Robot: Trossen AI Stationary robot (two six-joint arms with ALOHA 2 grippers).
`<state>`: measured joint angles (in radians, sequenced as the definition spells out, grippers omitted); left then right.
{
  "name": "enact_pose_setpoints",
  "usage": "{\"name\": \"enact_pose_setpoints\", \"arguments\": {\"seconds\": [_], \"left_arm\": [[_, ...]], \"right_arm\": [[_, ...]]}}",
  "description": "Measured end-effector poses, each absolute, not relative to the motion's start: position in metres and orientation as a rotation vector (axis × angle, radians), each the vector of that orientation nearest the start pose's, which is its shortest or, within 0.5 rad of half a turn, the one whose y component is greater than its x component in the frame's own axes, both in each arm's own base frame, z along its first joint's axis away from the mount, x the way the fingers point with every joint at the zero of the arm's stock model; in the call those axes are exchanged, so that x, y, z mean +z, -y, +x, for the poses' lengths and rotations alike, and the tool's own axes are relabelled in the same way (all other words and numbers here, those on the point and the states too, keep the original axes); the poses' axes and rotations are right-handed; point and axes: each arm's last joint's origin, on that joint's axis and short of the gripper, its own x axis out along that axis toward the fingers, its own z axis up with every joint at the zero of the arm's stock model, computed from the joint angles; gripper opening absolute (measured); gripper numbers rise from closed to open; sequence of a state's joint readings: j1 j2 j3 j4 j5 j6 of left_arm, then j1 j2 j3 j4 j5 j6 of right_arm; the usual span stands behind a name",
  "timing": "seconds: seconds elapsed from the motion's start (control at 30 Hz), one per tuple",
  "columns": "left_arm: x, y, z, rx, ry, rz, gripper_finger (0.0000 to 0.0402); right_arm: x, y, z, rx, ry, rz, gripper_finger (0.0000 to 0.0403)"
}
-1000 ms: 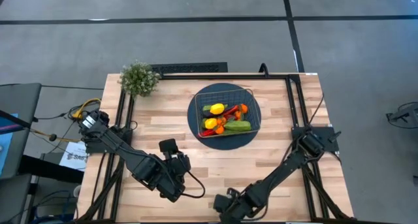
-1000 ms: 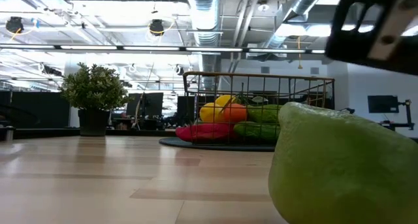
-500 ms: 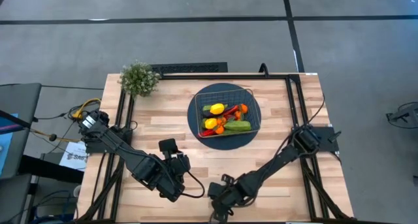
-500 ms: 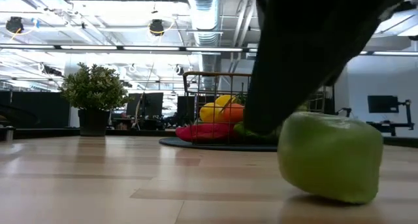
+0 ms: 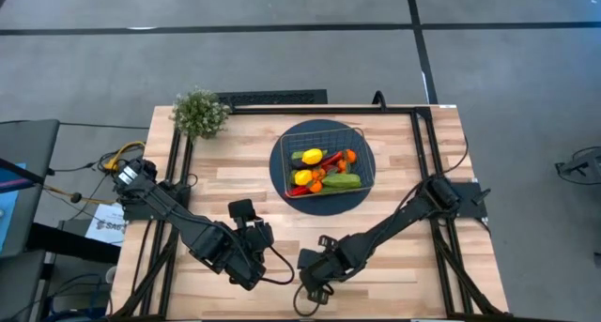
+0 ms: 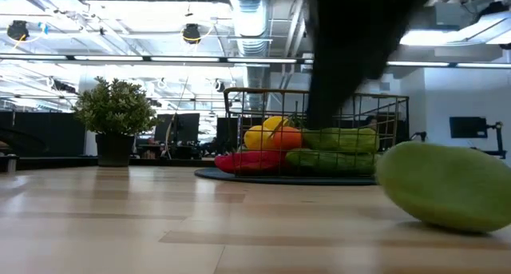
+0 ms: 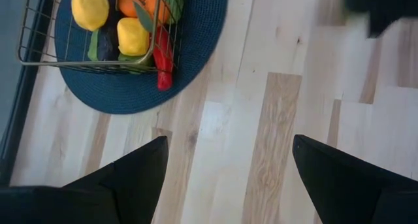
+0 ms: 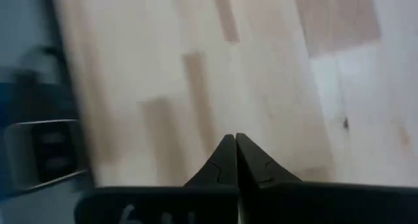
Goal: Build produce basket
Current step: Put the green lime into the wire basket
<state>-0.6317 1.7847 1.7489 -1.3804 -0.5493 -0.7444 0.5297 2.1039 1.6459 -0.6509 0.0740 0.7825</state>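
Note:
The wire basket (image 5: 324, 125) stands on a round dark blue mat (image 5: 282, 176) at the far middle of the table. It holds produce: yellow lemons (image 5: 313, 156), a red pepper (image 5: 331, 159), oranges and green cucumbers (image 5: 343, 181). A single green fruit (image 6: 447, 186) lies on its side on the bare wood near the front edge, visible only in the low view. My right gripper (image 5: 308, 286) is shut above the front middle of the table (image 8: 236, 145) and holds nothing. My left gripper (image 5: 254, 270) hangs open to its left, empty (image 7: 228, 178).
A bushy green plant (image 5: 199, 113) sits at the far left corner. A black metal frame (image 5: 427, 153) runs along the table's far and side edges. Bare wood (image 5: 235, 181) lies between the mat and both grippers.
My right gripper has swept in from the near edge toward the basket, rising a little and rolling, and has stayed shut. The green fruit has tipped over from upright onto its side and now lies farther from the near edge, at the low view's right.

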Motion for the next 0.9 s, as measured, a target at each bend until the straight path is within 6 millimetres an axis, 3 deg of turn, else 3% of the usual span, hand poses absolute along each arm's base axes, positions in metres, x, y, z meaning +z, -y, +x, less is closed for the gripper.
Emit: {"name": "enact_pose_setpoints", "arguments": {"seconds": [0.17, 0.3, 0.5, 0.7, 0.9], "left_arm": [[0.321, 0.187, 0.281, 0.352, -1.089, 0.129, 0.0313], [0.321, 0.188, 0.280, 0.349, -1.089, 0.130, 0.0313], [0.322, 0.188, 0.280, 0.354, -1.084, 0.134, 0.0313], [0.322, 0.188, 0.281, 0.354, -1.082, 0.135, 0.0313], [0.322, 0.188, 0.279, 0.356, -1.089, 0.145, 0.0313]], "right_arm": [[0.234, -0.222, 0.373, 0.014, -1.148, 0.401, 0.0011], [0.246, -0.225, 0.355, -0.035, -1.227, 0.455, 0.0046], [0.235, -0.238, 0.335, -0.195, -1.349, 0.527, 0.0120], [0.218, -0.236, 0.343, -0.348, -1.356, 0.618, 0.0189], [0.196, -0.226, 0.356, -0.425, -1.367, 0.621, 0.0213]]}}
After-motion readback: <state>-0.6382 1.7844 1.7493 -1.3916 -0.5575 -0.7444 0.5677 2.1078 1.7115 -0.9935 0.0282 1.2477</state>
